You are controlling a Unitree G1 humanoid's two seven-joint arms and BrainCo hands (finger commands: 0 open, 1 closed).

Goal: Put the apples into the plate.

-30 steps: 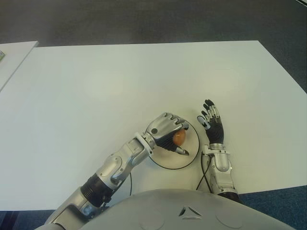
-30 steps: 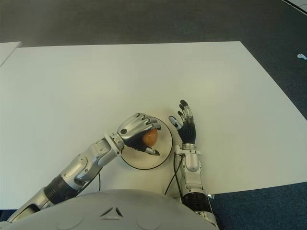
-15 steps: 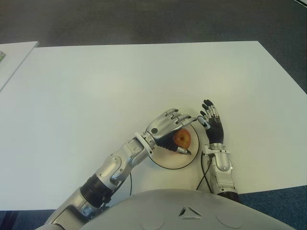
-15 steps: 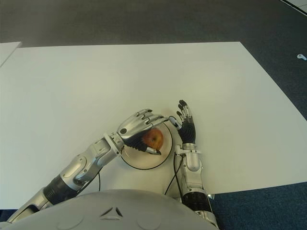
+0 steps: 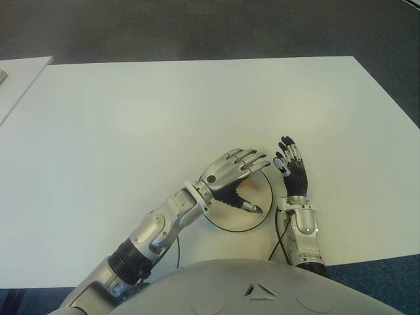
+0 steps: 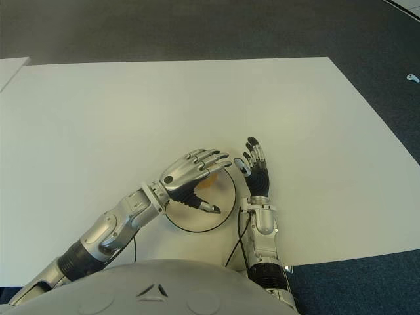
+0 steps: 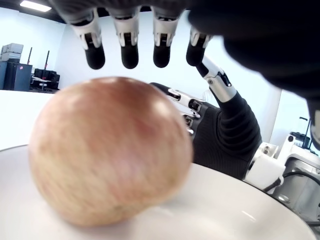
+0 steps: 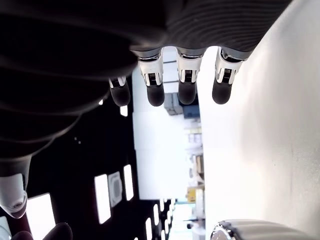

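A reddish-yellow apple [image 7: 110, 150] sits on the small round white plate [image 5: 235, 220] near the table's front edge. In the eye views only a sliver of the apple [image 5: 244, 183] shows under my left hand [image 5: 252, 186]. That hand hovers over the plate, open, with its fingers [image 7: 129, 50] stretched out above the apple and not touching it. My right hand [image 5: 289, 168] shows just right of the plate, open, fingers straight and pointing away from me. It also appears behind the apple as the right hand [image 7: 220, 130] in the left wrist view. I see no other apple.
The plate stands on a wide white table [image 5: 164, 111]. A second white table's corner [image 5: 16, 75] shows at the far left. Dark carpet [image 5: 210, 29] lies beyond the far edge. A black cable [image 5: 279, 236] runs by my right wrist.
My left hand has gone from shut on the apple to open. The apple now lies on the plate and the fingers have stretched out above it. The right hand has barely moved.
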